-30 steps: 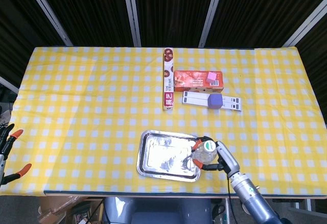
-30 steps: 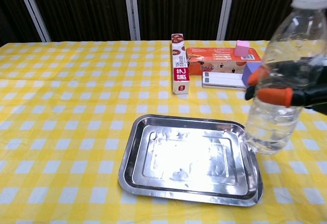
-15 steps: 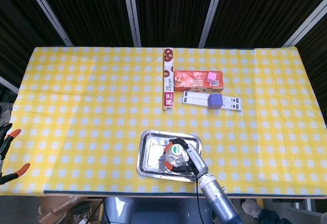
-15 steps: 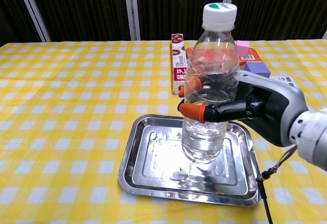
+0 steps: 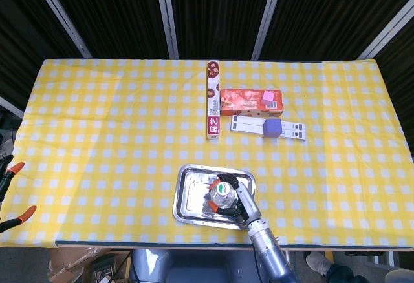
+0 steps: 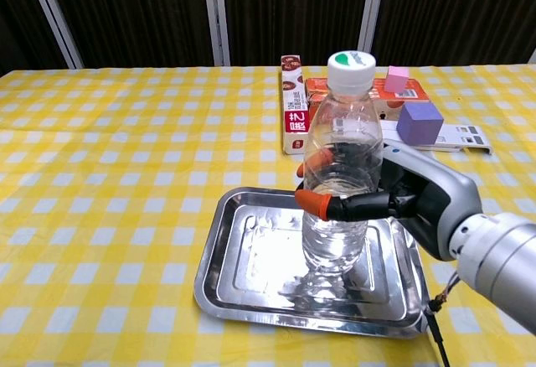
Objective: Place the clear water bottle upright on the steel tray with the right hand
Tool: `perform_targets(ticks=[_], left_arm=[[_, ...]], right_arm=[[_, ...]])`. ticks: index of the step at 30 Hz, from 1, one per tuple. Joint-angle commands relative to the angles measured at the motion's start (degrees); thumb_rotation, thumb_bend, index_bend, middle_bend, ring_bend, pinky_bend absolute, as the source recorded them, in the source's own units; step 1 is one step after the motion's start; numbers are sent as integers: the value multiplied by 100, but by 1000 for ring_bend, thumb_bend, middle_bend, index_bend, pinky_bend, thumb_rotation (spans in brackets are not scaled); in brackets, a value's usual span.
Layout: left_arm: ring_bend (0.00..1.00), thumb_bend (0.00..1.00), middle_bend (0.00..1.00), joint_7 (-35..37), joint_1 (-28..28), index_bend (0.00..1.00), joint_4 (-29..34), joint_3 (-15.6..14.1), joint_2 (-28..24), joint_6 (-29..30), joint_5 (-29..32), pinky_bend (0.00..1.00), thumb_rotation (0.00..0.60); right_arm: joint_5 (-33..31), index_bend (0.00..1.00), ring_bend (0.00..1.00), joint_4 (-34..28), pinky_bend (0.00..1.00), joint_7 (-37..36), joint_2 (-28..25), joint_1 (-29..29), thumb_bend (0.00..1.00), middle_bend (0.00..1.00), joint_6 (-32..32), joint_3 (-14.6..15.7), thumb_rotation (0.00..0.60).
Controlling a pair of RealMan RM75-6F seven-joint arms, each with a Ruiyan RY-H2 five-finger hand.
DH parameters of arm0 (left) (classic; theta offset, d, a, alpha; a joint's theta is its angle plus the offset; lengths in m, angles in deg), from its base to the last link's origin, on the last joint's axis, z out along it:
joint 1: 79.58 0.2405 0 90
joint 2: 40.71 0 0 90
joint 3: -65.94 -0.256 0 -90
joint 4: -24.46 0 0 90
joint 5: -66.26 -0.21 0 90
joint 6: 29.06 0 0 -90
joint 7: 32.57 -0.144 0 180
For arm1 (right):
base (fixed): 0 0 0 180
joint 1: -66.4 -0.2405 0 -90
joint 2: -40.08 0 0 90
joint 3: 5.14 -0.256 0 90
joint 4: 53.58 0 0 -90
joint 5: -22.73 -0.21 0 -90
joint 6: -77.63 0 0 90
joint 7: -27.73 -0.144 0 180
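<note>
A clear water bottle (image 6: pixel 342 166) with a white cap is held upright over the middle of the steel tray (image 6: pixel 243 283), its base still a little above the tray floor. My right hand (image 6: pixel 394 199) grips it around the middle, orange-tipped fingers (image 6: pixel 314 202) wrapped on its front. From the head view the bottle (image 5: pixel 222 191) shows cap-up inside the tray (image 5: pixel 191 196), with the right hand (image 5: pixel 240 199) beside it on the right. My left hand (image 5: pixel 10 192) shows only as orange fingertips at the far left edge, off the table.
At the back stand a long red-and-white box (image 6: pixel 291 116), an orange box (image 6: pixel 352 97) with a pink cube (image 6: pixel 396 78) on it, and a purple cube (image 6: pixel 419 121) on a white strip (image 6: pixel 461 136). Yellow checked cloth covers the table.
My right hand carried the bottle leftward from the tray's right rim to over its middle, and is still lowering it toward the tray floor.
</note>
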Motion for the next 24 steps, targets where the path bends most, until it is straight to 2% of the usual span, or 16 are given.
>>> perform_targets(ticks=[1, 8, 17, 18, 20, 22, 24], left_arm=[[0, 217, 0, 9, -3, 120, -4, 7, -3, -5, 14, 0, 600], [0, 217, 0, -3, -9, 120, -5, 2, -3, -15, 7, 0, 600], [0, 217, 0, -34, -14, 120, 5, 1, 2, -26, 12, 0, 600], [0, 217, 0, -32, -13, 120, 5, 1, 2, -24, 13, 0, 600], [0, 217, 0, -25, -11, 120, 4, 4, 1, -22, 21, 0, 600], [0, 217, 0, -26, -11, 120, 4, 5, 1, -23, 24, 0, 600], [0, 217, 0, -37, -13, 121, 5, 4, 4, -29, 26, 0, 600]], right_arm=[[299, 672, 174, 311, 0, -348, 216, 149, 949, 485, -129, 148, 600], [791, 672, 174, 818, 0, -934, 531, 311, 948, 485, -333, 250, 600], [882, 672, 174, 997, 0, -1032, 656, 395, 949, 485, -328, 271, 600], [865, 672, 174, 1013, 0, -1024, 657, 400, 927, 485, -310, 275, 600], [831, 672, 174, 1042, 0, -1019, 638, 396, 819, 485, -219, 294, 600], [794, 668, 174, 1064, 0, -1011, 610, 390, 642, 485, -143, 295, 600], [775, 651, 174, 1098, 0, -1014, 586, 380, 538, 485, -61, 299, 600]])
